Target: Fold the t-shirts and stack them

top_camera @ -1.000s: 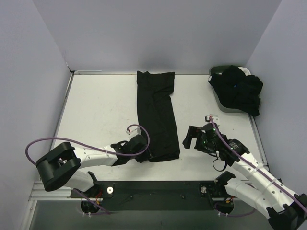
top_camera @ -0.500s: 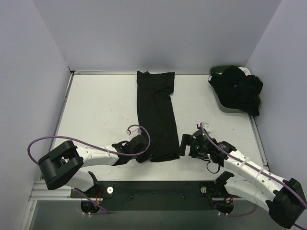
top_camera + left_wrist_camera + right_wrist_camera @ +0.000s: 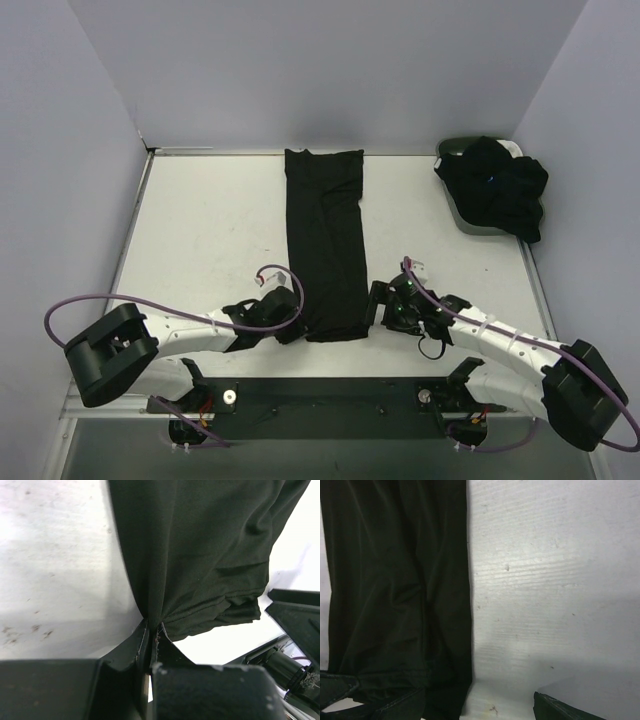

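Observation:
One black t-shirt [image 3: 326, 240] lies folded into a long strip down the middle of the table. My left gripper [image 3: 296, 318] is shut on its near-left corner; in the left wrist view the cloth [image 3: 200, 555] bunches into the closed jaws of that gripper [image 3: 152, 632]. My right gripper [image 3: 378, 304] stands open at the strip's near-right edge. In the right wrist view the shirt's edge [image 3: 460, 630] runs between the spread jaws of the right gripper [image 3: 450, 705], with one fingertip [image 3: 560, 711] on bare table. More black t-shirts [image 3: 498, 190] are heaped at the back right.
A dark oval basket [image 3: 456, 150] under the heap stands in the back right corner. Grey walls close in the white table [image 3: 210, 230] on three sides. The black base rail [image 3: 330, 395] runs along the near edge.
My left gripper has shut on the shirt's near-left corner. The right arm has swung left, up to the shirt's near-right edge. The strip's near end has shifted slightly left.

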Tool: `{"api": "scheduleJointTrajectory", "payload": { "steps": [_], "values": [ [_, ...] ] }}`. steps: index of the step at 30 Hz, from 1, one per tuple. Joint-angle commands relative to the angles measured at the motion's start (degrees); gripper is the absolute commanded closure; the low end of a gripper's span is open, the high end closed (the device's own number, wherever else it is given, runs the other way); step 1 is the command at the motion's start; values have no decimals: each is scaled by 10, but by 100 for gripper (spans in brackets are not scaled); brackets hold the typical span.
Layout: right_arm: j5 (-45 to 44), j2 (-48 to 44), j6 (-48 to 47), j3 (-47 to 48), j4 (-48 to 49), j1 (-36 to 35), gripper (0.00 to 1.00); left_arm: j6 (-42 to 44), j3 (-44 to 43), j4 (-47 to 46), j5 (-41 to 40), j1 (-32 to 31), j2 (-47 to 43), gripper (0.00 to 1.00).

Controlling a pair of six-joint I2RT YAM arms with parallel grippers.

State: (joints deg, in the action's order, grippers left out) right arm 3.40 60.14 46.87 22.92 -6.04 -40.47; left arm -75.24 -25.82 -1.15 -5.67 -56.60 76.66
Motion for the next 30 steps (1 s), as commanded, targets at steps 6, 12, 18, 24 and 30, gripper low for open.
{"api": "scheduleJointTrajectory", "payload": {
  "steps": [6,12,18,24,30],
  "values": [
    [-3,58,50,-4,71,-39,21,-5,26,34,-12,2,-7,100],
    [-16,78,67,5,68,-76,38,-4,25,32,-10,6,-1,100],
    [-46,66,76,5,35,-90,51,-3,31,34,-9,13,-9,100],
    [-66,49,79,4,11,-91,63,-3,37,40,-8,15,-23,100],
    [-61,73,80,9,27,-92,69,-4,40,42,-8,15,-31,100]
  ]
}}
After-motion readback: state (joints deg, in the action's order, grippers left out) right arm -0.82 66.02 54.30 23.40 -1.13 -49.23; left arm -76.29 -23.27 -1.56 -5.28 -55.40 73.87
